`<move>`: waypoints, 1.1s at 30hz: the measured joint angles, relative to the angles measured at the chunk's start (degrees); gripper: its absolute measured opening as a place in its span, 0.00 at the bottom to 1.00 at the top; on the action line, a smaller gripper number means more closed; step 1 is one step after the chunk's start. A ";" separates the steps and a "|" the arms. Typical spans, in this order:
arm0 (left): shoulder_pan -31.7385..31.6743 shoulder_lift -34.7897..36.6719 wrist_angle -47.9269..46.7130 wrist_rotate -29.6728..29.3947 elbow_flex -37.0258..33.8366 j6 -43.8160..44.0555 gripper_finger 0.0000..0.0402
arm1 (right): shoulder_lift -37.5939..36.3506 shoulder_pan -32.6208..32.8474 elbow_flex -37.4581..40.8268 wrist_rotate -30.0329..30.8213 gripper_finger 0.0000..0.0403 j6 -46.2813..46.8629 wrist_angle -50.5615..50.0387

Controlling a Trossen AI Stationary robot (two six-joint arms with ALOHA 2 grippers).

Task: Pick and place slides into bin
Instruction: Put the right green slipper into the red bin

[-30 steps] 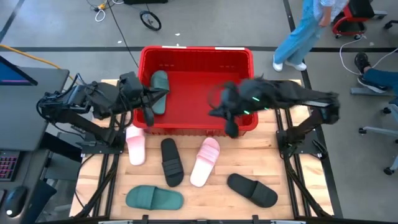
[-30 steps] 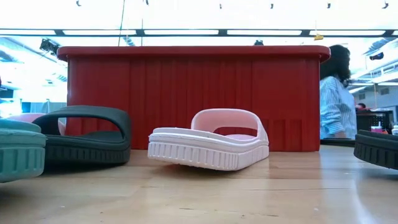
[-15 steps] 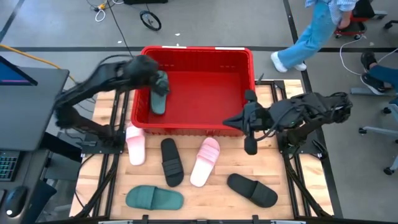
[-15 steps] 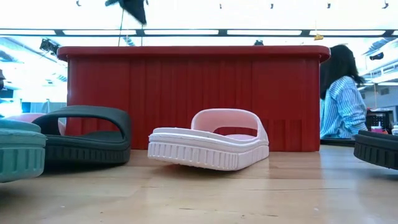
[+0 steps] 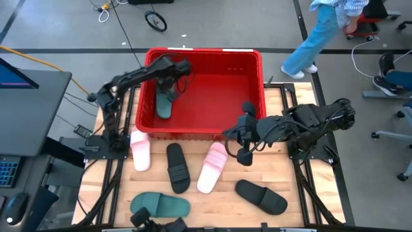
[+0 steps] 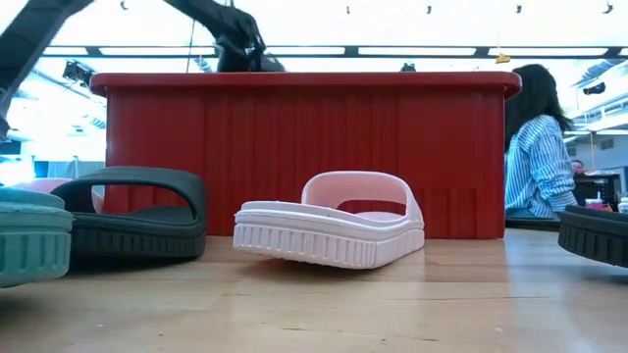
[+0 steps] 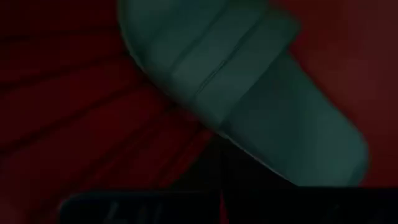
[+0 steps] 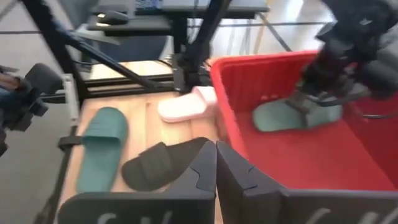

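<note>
The red bin (image 5: 252,71) stands at the table's far middle. One dark green slide (image 5: 165,105) lies inside it by the left wall; it also shows in the left wrist view (image 7: 249,93). My left gripper (image 5: 172,87) is shut just above that slide. My right gripper (image 5: 226,134) is shut and empty, level, over the bin's near rim (image 8: 230,106). On the table lie two pink slides (image 5: 212,166) (image 5: 140,149), two black slides (image 5: 177,167) (image 5: 261,196) and a green slide (image 5: 159,205). My left gripper points down at the green slide's strap end (image 7: 205,74) in the bin. I cannot tell whether its fingertips touch the slide.
The low view shows the bin's near wall (image 6: 304,157) behind a pink slide (image 6: 329,233), a black slide (image 6: 137,211) and a green slide (image 6: 34,245). A person (image 6: 535,162) stands beyond the table at the right.
My left gripper has come down into the bin, by its left wall. My right gripper has drawn back from over the bin's near right part to its near rim. The green slide stays in the bin.
</note>
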State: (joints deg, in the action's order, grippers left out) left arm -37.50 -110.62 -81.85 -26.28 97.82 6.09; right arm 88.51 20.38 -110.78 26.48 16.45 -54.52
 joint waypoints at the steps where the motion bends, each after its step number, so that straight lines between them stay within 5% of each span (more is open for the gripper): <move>1: -0.46 -1.02 0.39 -0.01 0.00 -0.75 0.00 | 0.00 0.00 0.00 1.08 0.01 0.35 -0.34; 6: -1.64 -4.30 5.01 -0.22 0.00 -3.87 0.00 | 0.00 -0.02 0.00 5.14 0.01 0.41 -0.90; 27: -2.08 -11.16 17.28 5.35 2.05 -14.49 0.00 | -0.02 -0.60 0.00 5.22 0.02 0.39 -1.34; 33: 1.52 -10.16 11.06 -3.24 5.12 -16.70 0.00 | -0.02 -0.87 0.00 5.27 0.02 0.39 -2.41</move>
State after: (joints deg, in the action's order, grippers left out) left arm -35.98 -120.78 -70.79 -29.52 102.94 -10.61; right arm 88.49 19.51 -110.78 31.75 16.84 -56.93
